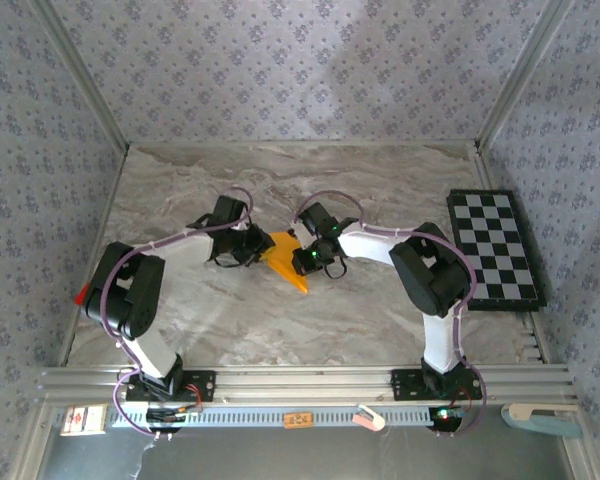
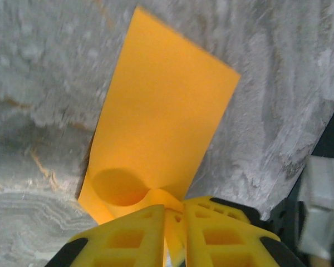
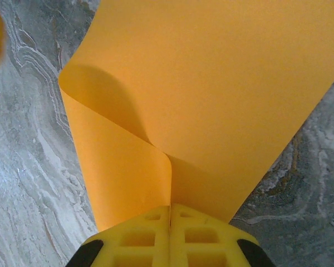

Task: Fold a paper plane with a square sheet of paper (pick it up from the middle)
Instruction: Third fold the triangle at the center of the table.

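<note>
Jaws both pinch the square sheet of paper [image 1: 285, 262], top view placing it mid table [image 1: 180, 190] between left gripper [image 1: 257, 247] and right gripper [image 1: 310, 258]; left wrist: narrow clamp on curled edge; right wrist: shut tight on buckled fold; probably light, floppy, crease-prone, so grip edges gently.

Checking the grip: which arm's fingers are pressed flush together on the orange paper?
The right gripper: its fingers meet with no gap on the square sheet of paper. The left gripper shows a slit between its fingers, paper inside.
</note>
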You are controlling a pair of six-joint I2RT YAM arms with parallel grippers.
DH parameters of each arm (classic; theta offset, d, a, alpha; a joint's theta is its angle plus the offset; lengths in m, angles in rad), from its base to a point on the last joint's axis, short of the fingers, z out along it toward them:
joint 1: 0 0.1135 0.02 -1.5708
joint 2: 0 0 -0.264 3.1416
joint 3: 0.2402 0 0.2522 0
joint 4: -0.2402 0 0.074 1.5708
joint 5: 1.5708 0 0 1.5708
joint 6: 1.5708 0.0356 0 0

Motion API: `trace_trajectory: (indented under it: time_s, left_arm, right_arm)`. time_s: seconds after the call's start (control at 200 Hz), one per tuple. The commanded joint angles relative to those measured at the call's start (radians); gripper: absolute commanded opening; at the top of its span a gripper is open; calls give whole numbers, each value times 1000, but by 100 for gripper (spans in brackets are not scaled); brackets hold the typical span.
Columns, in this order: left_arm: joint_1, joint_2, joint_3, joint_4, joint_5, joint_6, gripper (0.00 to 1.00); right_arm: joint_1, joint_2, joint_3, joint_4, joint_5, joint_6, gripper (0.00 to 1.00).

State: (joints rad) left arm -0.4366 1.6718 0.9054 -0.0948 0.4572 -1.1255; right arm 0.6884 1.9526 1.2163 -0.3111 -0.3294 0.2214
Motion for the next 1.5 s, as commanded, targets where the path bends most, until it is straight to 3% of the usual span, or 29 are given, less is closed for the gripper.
trace_trajectory:
  time_s: [0.0, 0.635, 1.494]
  left_arm:
    - [-28, -29, -42, 125, 24, -106, 15]
    - [-65, 75, -29, 120, 60, -105, 11]
    - [-67, 63, -66, 46, 3, -83, 11]
  right_arm:
    - [-3, 35, 13, -49, 7, 9, 4]
    - [-3, 55, 32, -69, 1, 7, 9]
    - [-1, 78, 52, -97, 10, 15, 10]
